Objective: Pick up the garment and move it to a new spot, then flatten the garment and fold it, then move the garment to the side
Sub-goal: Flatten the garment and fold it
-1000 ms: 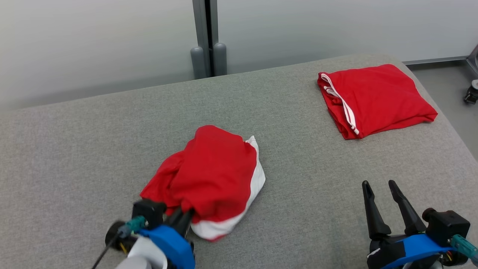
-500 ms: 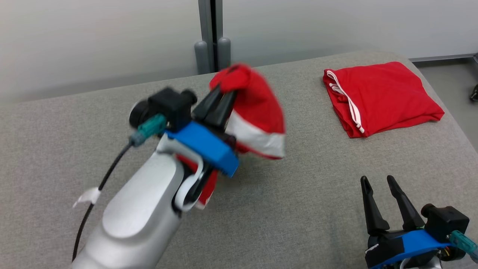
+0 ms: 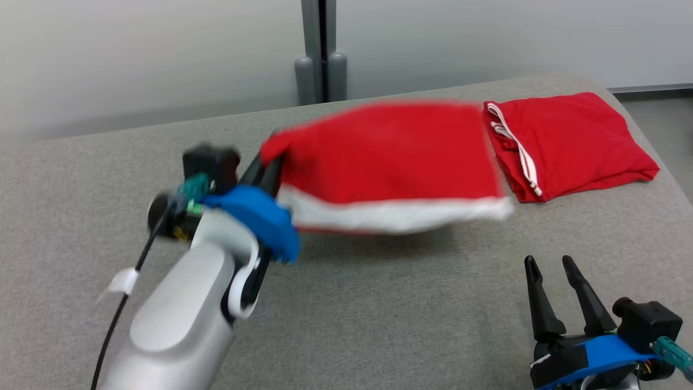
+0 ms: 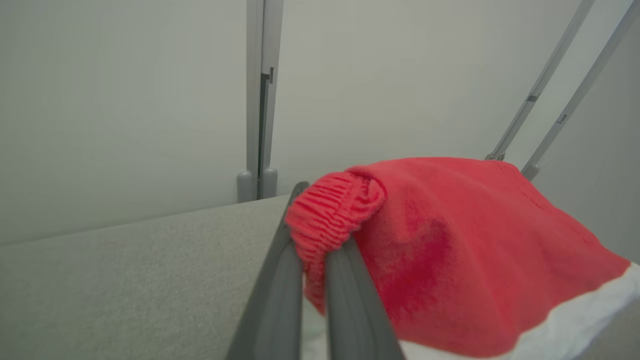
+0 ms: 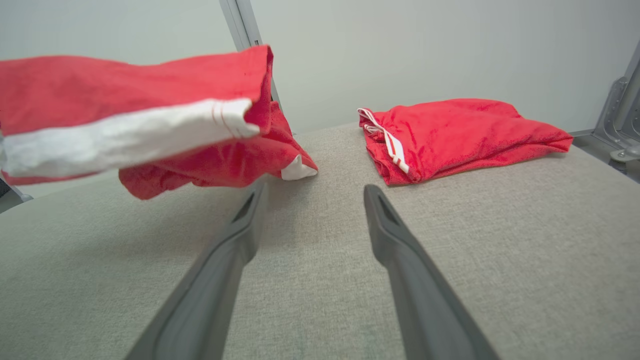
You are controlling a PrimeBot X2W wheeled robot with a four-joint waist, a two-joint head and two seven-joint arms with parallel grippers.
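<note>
Red garment [image 3: 379, 157]: blurred, above grey surface [image 3: 379, 314], spread rightward from left gripper
Left gripper [image 3: 269, 165]: clamped on garment's ribbed edge
Right gripper [image 3: 548, 264]: fingers apart, empty, below garment's far end

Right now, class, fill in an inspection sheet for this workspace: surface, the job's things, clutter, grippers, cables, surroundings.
Surface: table, grey fabric top.
Job's things: garment, red with a white band, held up and spread sideways, blurred.
Clutter: second garment, red, folded, lying far right.
Grippers: left gripper shut on the garment's ribbed edge; right gripper open, holding nothing.
Cables: cable, black, beside the left arm.
Surroundings: wall, pale; post, grey.
</note>
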